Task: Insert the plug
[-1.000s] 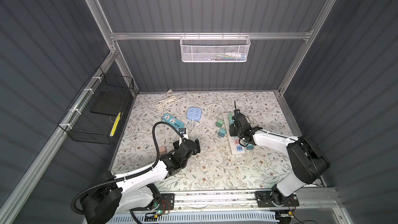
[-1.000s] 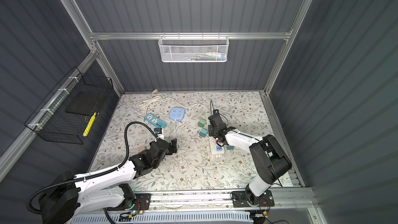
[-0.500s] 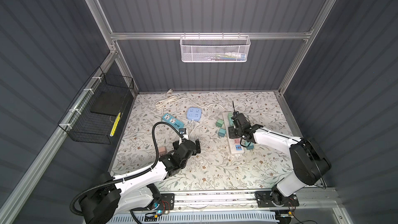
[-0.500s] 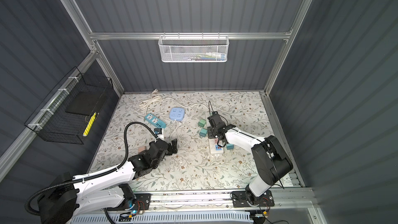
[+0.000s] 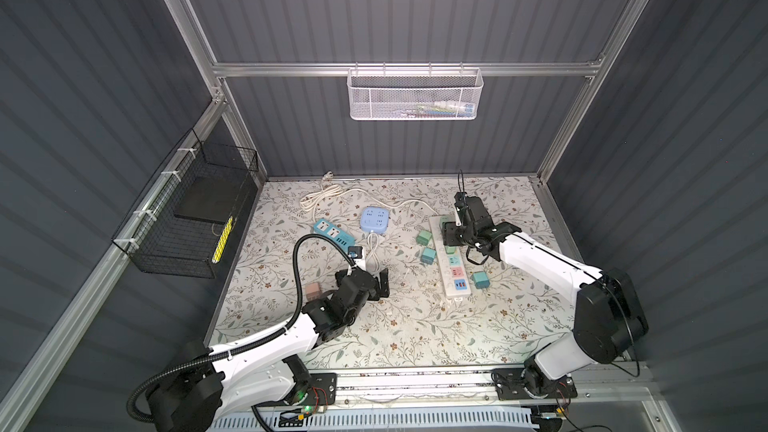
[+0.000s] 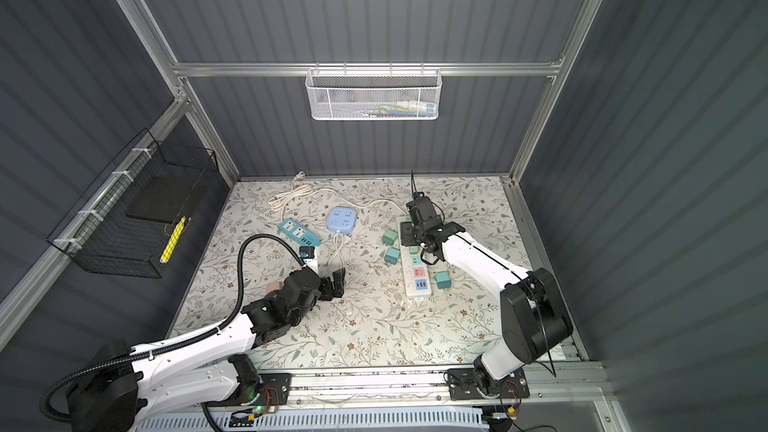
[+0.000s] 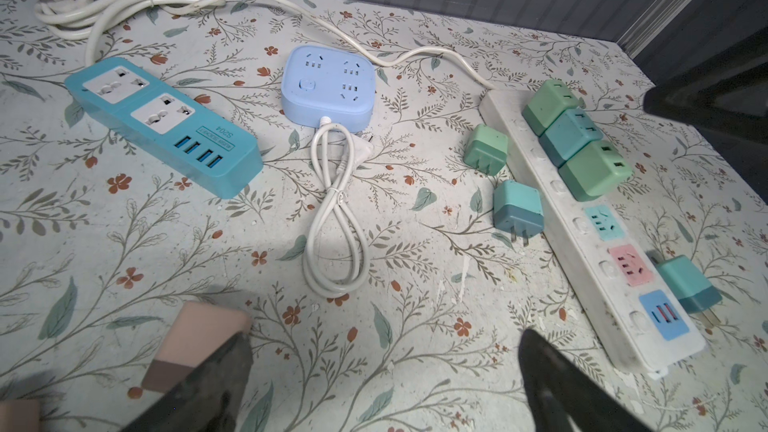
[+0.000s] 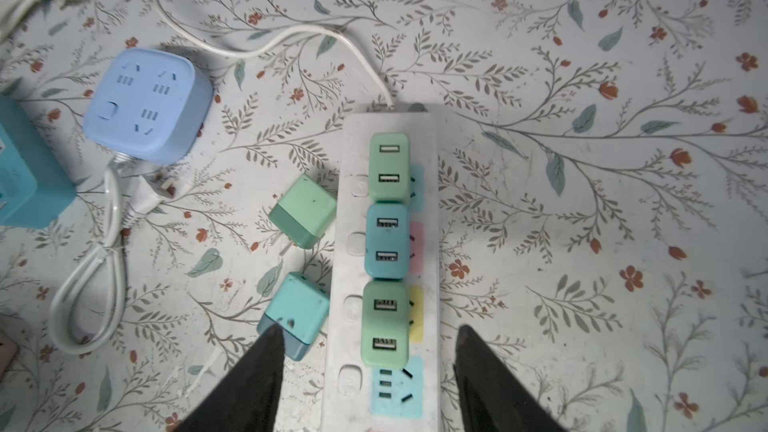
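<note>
Both top views look steeply down from high front over the whole bench (image 5: 415, 326); wrist cams sit close, sharing the white power strip (image 7: 590, 251) (image 8: 353, 268).

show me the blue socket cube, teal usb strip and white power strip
blue socket cube (image 7: 328, 85): left wrist view, top face middle
teal usb strip (image 7: 162, 114): left wrist view, a socket panel
white power strip (image 8: 351, 211): right wrist view, bare edge between two switches

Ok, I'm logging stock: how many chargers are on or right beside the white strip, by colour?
Green chargers: 3
Teal chargers: 3
Total: 6
</note>
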